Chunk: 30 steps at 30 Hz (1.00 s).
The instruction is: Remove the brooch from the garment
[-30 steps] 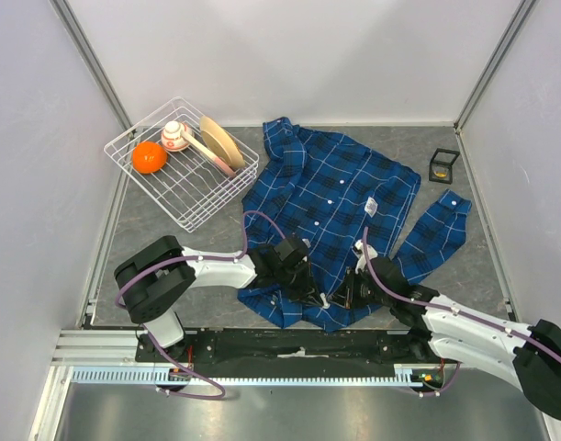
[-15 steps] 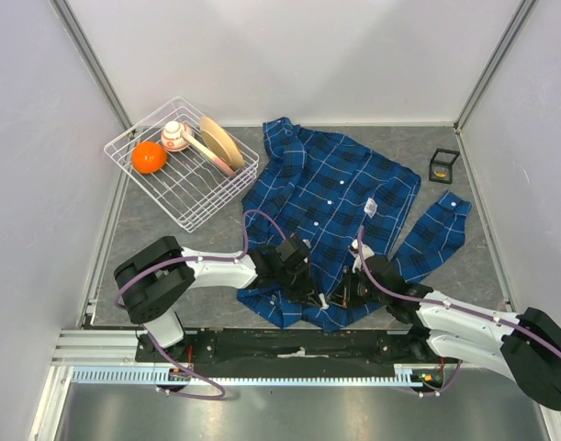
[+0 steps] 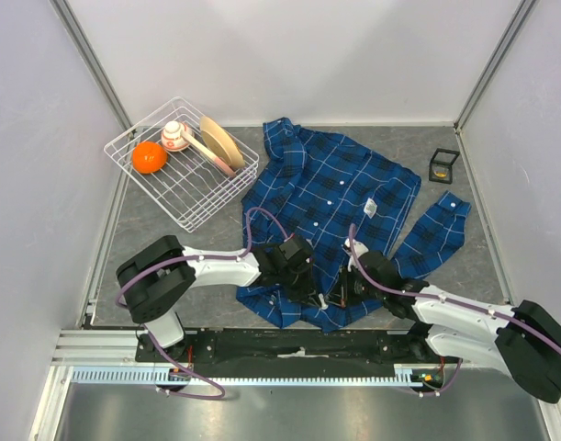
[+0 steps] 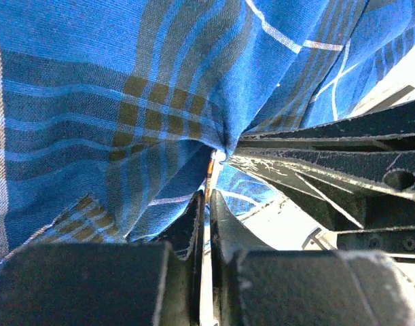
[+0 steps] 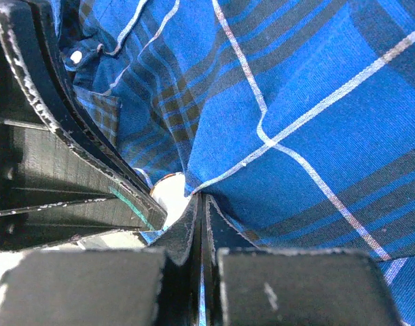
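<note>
Plainly, the soft, limp shirt [image 3: 330, 184] is lying beyond both jaws, its hem bunching between them. Left jaws are pressing together; right jaws are nipping a cloth fold. Just left of the right jaws, the small brooch [image 5: 168, 187] is peeking out, probably light; grip its rim.

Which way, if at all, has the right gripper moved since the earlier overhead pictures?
Yes: the right gripper has edged left on the shirt, away from the small black box.

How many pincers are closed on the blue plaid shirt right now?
1. The left pincer pinches the small brooch by its rim; the right pincer pinches the fabric just beside it.
</note>
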Tool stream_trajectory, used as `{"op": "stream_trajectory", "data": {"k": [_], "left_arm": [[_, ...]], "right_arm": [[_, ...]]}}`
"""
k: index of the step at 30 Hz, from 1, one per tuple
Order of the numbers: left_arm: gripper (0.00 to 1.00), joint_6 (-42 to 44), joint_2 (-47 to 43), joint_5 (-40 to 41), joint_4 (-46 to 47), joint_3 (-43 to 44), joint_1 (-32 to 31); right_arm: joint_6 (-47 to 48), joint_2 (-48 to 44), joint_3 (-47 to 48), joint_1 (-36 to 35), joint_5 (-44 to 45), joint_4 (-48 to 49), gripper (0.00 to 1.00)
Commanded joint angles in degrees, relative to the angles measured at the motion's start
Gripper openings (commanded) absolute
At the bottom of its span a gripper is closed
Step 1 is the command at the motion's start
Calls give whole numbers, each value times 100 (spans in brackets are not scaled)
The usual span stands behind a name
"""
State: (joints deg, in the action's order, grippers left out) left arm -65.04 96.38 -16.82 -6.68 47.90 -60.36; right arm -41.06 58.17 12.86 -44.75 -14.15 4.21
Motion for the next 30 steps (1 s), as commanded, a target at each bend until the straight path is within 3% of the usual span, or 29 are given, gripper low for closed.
{"op": "stream_trajectory", "data": {"k": [1,15,20,27,30], "left_arm": [[2,-18,197,-93,97,501,-108],[2,-466,373,-322,-44,1046,-99],[2,-589,294,-410,508,871,-64],[2,-712,145,-446,923,677,15],[2,-712,57,-357,879,405,15]], "right_arm": [[335,98,410,-165,-132,37,0],[634,836,1148,-1545,1124,-377,0],[722,1012,1359,-2001,1389,-412,0],[617,968,1430,-2161,1958,-692,0],[336,600,1333,-2152,2424,-939,6]]}}
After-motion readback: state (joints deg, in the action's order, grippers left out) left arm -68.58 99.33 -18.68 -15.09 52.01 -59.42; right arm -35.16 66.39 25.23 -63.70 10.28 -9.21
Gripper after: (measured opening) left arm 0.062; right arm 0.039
